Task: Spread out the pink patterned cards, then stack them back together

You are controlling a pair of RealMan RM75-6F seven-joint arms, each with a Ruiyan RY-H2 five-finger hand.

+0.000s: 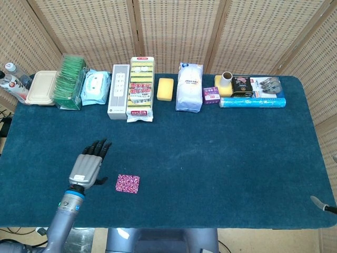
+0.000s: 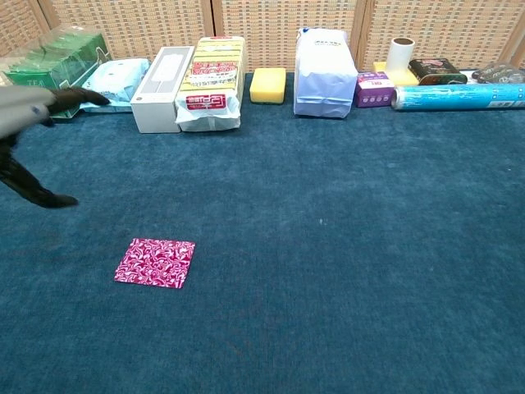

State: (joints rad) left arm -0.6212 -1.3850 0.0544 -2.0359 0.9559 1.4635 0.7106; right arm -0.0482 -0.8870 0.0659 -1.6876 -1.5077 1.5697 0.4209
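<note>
The long dark-blue carpeted tabletop (image 1: pixel 221 158) carries a row of goods along its far edge and, near the front-left corner, the pink patterned cards (image 1: pixel 127 183) — lying as one neat square pile, no card showing past another. Judging from that, either the spreading has not begun or the restacking is finished; the pictures alone cannot settle which.

The left hand (image 1: pixel 87 167) hovers just left of the cards, apart from them, fingers extended and spread, holding nothing. The right hand (image 1: pixel 322 203) shows only as a sliver at the front-right corner; it is open, not clenched.

Of the containers along the far edge, the clear box packed with green tea packets (image 1: pixel 69 82) sits near the far-left corner beside a closed beige lidded box (image 1: pixel 42 87) whose contents are hidden — and further right stands a white paper bag (image 1: pixel 189 87), closed.
</note>
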